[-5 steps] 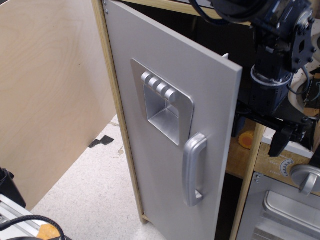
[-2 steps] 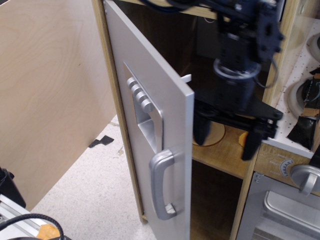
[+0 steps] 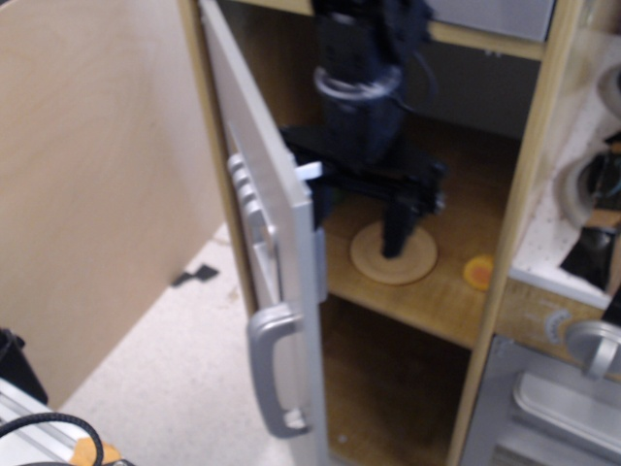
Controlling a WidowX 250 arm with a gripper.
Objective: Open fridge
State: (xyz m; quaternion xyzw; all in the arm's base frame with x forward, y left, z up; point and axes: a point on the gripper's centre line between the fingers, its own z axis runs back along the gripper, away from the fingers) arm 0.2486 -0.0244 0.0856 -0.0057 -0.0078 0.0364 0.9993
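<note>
The fridge (image 3: 490, 291) is a tall light-wood cabinet. Its matte silver door (image 3: 243, 97) stands swung wide open, almost edge-on to me. On the door I see the dispenser panel with round buttons (image 3: 245, 189) and the vertical silver handle (image 3: 272, 374). My gripper (image 3: 361, 221) is inside the fridge opening, just above the middle shelf. It is open and empty. Its left finger (image 3: 325, 206) is right at the door's inner side, close to the free edge. Its right finger (image 3: 398, 228) hangs over a round wooden disc (image 3: 393, 257).
A small orange piece (image 3: 478, 272) lies on the shelf (image 3: 437, 301). The small silver oven door (image 3: 553, 408) with a round knob (image 3: 592, 345) is at the lower right. A plywood wall (image 3: 97, 194) stands left. A black cable (image 3: 39, 427) lies at the bottom left.
The door has swung much further open to the left. My gripper has moved left from the right of the cabinet into the fridge opening, behind the door's edge.
</note>
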